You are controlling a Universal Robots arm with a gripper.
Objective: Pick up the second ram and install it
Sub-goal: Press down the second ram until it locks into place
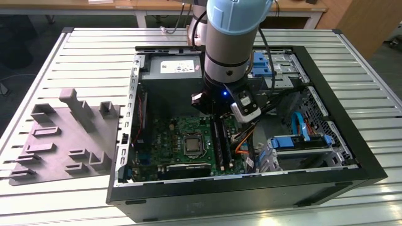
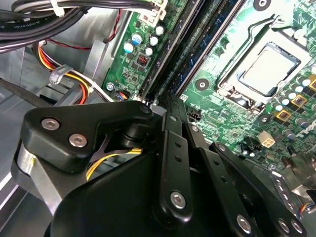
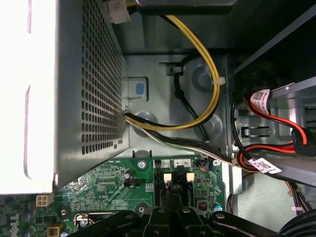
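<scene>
Dark ram (image 1: pixel 221 141) (slotted) under gripper (image 1: pixel 217 117).

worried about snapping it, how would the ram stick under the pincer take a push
The ram stick is a thin flat board, so probably light and stiff but fragile under sideways force. It stands on edge on the motherboard, so a push straight down seems safer.

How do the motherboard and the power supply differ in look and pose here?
The motherboard is a flat green board studded with small parts; the power supply is a plain metal box with a perforated side. In the first wrist view the motherboard lies flat along the case's inner wall, while the power supply rises from it at the board's edge. Both sit inside the open computer case.
</scene>
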